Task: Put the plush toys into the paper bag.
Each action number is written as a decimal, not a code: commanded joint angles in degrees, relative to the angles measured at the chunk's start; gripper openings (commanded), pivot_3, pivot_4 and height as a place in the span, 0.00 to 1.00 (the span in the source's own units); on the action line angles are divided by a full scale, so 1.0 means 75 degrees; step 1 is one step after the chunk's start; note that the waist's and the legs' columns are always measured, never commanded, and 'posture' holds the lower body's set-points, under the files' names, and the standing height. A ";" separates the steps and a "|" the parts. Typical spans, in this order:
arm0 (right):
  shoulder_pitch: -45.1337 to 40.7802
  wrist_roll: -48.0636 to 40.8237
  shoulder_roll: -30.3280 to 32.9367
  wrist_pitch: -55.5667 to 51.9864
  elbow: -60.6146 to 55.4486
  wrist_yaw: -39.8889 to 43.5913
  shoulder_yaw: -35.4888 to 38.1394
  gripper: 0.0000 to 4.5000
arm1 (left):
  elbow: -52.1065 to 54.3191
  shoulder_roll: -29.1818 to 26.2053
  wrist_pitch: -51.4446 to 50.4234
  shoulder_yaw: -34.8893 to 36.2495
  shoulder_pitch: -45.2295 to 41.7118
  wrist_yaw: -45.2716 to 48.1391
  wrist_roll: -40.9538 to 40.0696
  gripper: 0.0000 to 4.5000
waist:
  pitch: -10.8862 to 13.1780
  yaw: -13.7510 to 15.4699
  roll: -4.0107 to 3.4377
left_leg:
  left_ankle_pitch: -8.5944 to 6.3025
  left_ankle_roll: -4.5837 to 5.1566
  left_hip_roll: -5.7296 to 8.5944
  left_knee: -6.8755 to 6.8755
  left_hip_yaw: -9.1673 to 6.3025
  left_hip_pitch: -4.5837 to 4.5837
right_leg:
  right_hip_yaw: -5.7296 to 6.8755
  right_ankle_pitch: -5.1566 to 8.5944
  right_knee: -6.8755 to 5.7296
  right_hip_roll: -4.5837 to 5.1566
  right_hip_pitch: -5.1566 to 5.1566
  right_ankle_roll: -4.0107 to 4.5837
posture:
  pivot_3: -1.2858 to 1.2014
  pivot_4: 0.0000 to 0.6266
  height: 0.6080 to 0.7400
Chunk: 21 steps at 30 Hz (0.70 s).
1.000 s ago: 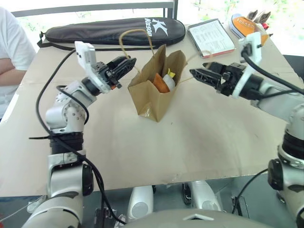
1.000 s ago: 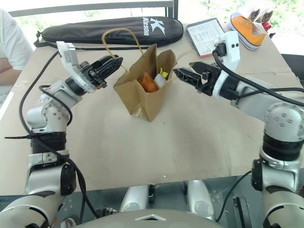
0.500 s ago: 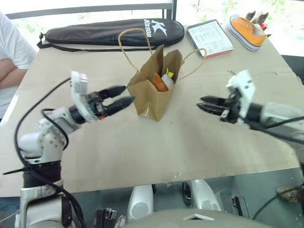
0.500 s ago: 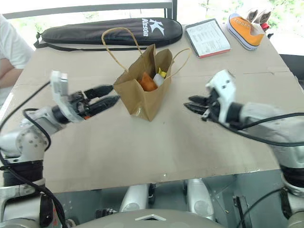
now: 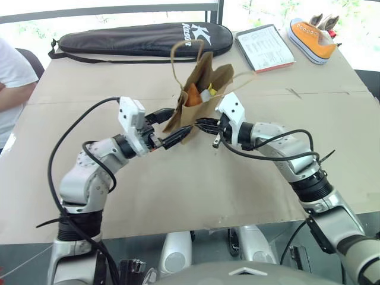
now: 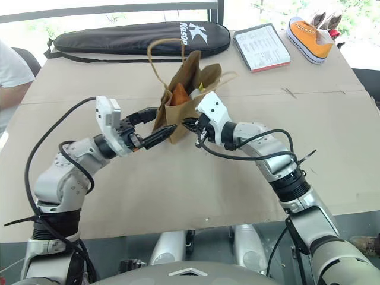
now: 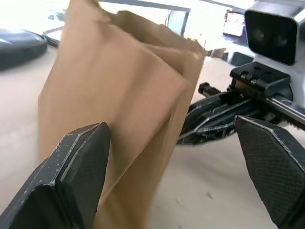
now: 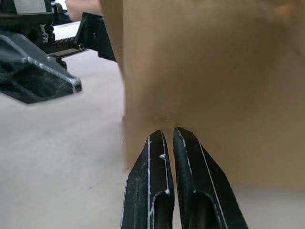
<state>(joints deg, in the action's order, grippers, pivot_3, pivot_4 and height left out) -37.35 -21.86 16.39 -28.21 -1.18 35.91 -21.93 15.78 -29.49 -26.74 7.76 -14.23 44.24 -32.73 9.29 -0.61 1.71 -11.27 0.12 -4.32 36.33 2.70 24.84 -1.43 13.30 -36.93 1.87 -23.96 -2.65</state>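
The paper bag (image 5: 196, 110) stands tilted at mid-table with its mouth open and its loop handles up. Inside it lie the plush toys: the orange bear head (image 5: 191, 95) and, beside it, the white chicken (image 5: 209, 92) with a yellow bit. My left gripper (image 5: 178, 123) is open, its fingers (image 7: 71, 167) wide on either side of the bag's lower corner (image 7: 119, 95). My right gripper (image 5: 199, 124) is shut and empty, its fingertips (image 8: 167, 136) pressed against the bag's base (image 8: 205, 71) from the opposite side.
A long black racket case (image 5: 136, 38) lies along the table's far edge. A booklet (image 5: 264, 48) and an orange sneaker (image 5: 312, 38) sit at the far right. A person in white (image 5: 12, 83) sits at the left edge of the table.
Both grippers came down and inward to the bag's base. The right one shut and the left one opened wider. The bag now leans more than before.
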 commanded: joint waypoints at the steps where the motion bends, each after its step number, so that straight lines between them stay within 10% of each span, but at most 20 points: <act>1: -0.0145 0.0196 -0.0340 0.0431 0.0233 0.0181 0.0157 0.01 | 0.0497 0.0440 0.0425 -0.0317 0.0083 -0.0694 0.0473 1.00 | 0.0000 -0.0003 0.0000 | 0.0000 0.0000 0.0000 0.0000 0.0000 -0.0002 | 0.0000 0.0000 -0.0002 0.0000 0.0002 0.0000 | 0.52 0.24 1.00; 15: 0.0204 0.0749 -0.0773 0.0668 0.0490 0.0409 0.0311 0.01 | -0.0520 0.1036 0.1764 -0.0917 -0.0243 -0.2198 0.2594 1.00 | -0.0001 0.0000 0.0000 | 0.0000 -0.0001 0.0001 0.0001 -0.0001 -0.0007 | 0.0001 -0.0003 -0.0009 -0.0002 0.0006 -0.0004 | 0.52 0.24 1.00; 21: 0.1123 0.0689 -0.0187 0.1284 -0.1106 0.0739 0.0577 0.00 | -0.0927 0.1152 0.2199 -0.0850 -0.0364 -0.1870 0.2523 0.53 | -0.0001 0.0049 0.0001 | 0.0000 -0.0001 0.0002 0.0002 -0.0003 -0.0002 | 0.0003 -0.0003 -0.0009 0.0000 0.0006 -0.0006 | 0.52 0.24 1.00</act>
<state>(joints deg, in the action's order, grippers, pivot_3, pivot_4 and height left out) -29.92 -15.91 14.07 -21.44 -3.75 40.23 -20.18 8.58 -20.65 -12.49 1.00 -15.94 29.24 -13.28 9.28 -0.24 1.72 -11.27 0.12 -4.30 36.35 2.68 24.82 -1.40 13.28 -36.98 1.88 -23.90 -2.70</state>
